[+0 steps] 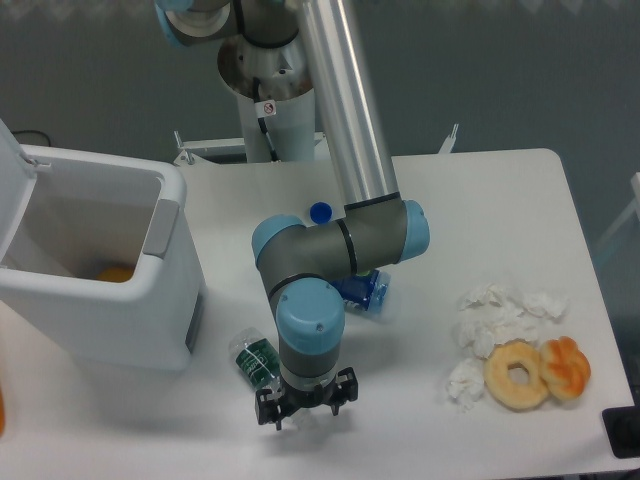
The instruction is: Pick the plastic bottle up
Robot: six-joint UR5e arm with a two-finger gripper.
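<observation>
The plastic bottle [256, 361] is seen lying on the table [480, 200] just left of the gripper [306, 409], whose jaws are spread with the bottle's clear end between them (the label faces up). If lowered here, the bottle's clear end would be closed on.
</observation>
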